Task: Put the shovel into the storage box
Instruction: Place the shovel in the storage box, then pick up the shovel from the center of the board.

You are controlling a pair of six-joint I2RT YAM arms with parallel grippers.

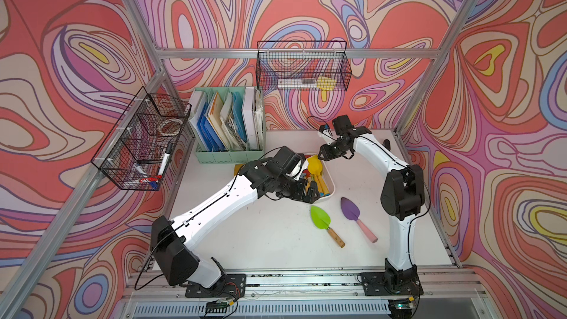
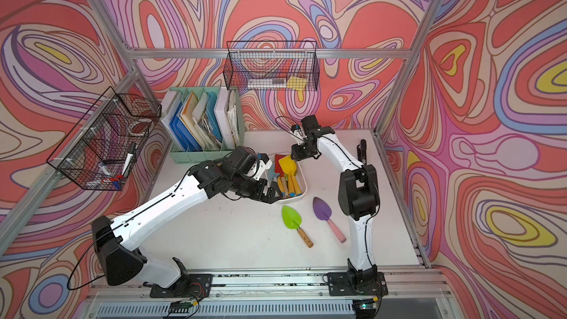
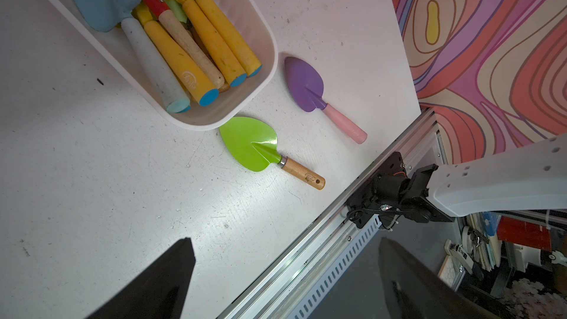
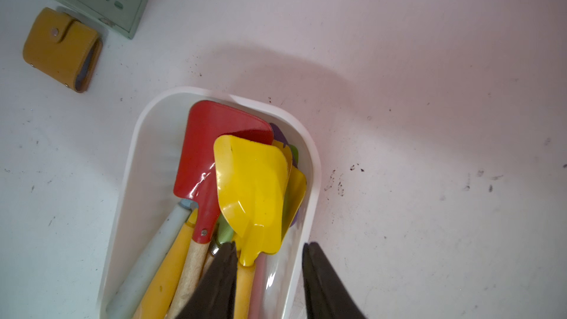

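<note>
We are looking from the near edge of the table [image 1: 276,240] toward the back wall. Nearest to us, low and right of centre in both top views, two shovels are lying flat on the table, outside the box: the green shovel [image 1: 322,220] with a wooden handle, and just beside it, further right, the purple shovel [image 1: 352,210] with a pink handle. They are not touching each other. In the left wrist view the green blade is lying just at the box rim; we cannot tell if it is touching.

A little further, at the centre of the frame, our left gripper [image 1: 308,193] is hovering at the near corner of the storage box [image 1: 332,185], with jaws spread wide and nothing between them.

The box is already holding several shovels. The yellow shovel [image 4: 251,197] is lying on top of them, beside a red one [image 4: 211,148].

Beyond the box, our right gripper [image 4: 270,259] is hanging over its far end. Its jaws are parted on both sides of the yellow shovel's neck and are not pinching it.

We are judging these shovels as light and stiff. The glossy blades look slippery and lie flat, so the thick handle [image 3: 302,173] is the better place to take hold.
</note>
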